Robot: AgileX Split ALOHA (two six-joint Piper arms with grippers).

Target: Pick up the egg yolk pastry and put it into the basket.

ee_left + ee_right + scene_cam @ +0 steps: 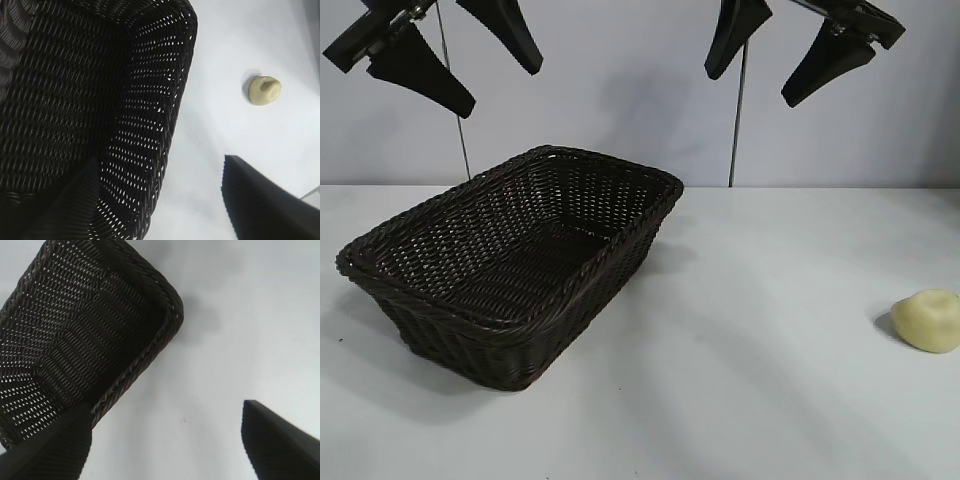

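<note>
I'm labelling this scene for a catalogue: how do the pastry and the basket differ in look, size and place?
The pastry is pale yellow, smooth and matte; the basket is nearly black woven wicker with a braided rim.
The pastry is a small rounded lump; the basket is large, rectangular and open-topped, with nothing in it.
The pastry sits at the exterior view's right edge; the basket sits to the left.
Both rest on the white table, apart and untouched.

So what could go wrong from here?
The egg yolk pastry sits at the exterior view's far right edge, well away from the basket, so the carry is long. It is small and rounded, so it could roll or squash. Both tools, left and right, hang open high above the table.
</note>
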